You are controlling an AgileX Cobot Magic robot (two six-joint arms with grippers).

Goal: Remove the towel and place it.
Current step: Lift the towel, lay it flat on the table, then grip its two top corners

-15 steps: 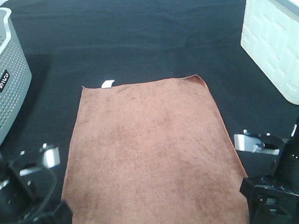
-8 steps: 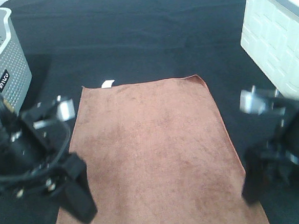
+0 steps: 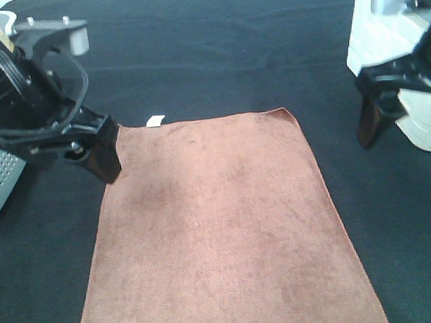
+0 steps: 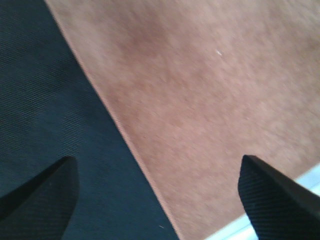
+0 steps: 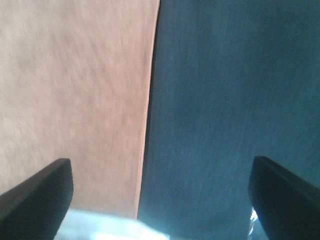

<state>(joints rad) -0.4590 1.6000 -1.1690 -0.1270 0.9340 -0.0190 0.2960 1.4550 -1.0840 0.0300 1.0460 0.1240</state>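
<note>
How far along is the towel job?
Done: the towel is out and lies flat and spread on the black table covering. In hand: the retreat, with the left gripper open over the towel's left hem near the far corner and the right gripper open above the right hem, neither gripping cloth. Left: nothing but to move the arms clear.

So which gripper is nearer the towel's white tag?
Left. The left gripper hangs over the towel's left edge near the white tag; the right gripper hangs by the opposite edge, well away from it.
</note>
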